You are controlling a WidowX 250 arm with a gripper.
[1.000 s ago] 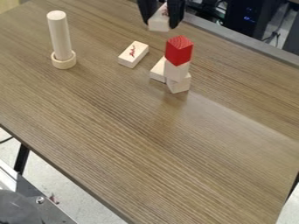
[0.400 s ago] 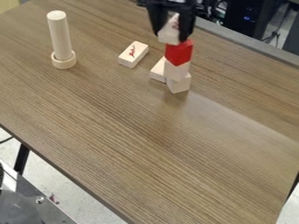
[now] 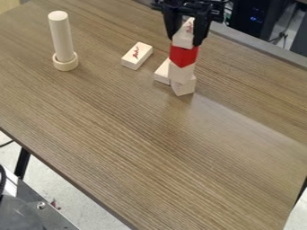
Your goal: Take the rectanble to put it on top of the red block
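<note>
The black gripper [image 3: 185, 41] hangs down at the top of the view, right of centre, shut on a white rectangular block [image 3: 184, 34] with red marks, which it holds tilted. Directly below is the red block [image 3: 183, 55], the top piece of a stack; the held block's lower end overlaps the red block's top in the view, and whether they touch I cannot tell. Beneath the red block stand white blocks [image 3: 182, 72], one on another.
Another white block [image 3: 160, 73] lies against the stack's left side. Farther left lies a white block with red marks [image 3: 137, 55]. A tall white cylinder [image 3: 61, 37] stands in a round ring [image 3: 65, 62] at the upper left. The wooden table [image 3: 138, 143] ends at a grey back edge.
The gripper has come down and to the right with the white block, from behind the stack to over the red block. The stack and the other pieces have stayed put.
</note>
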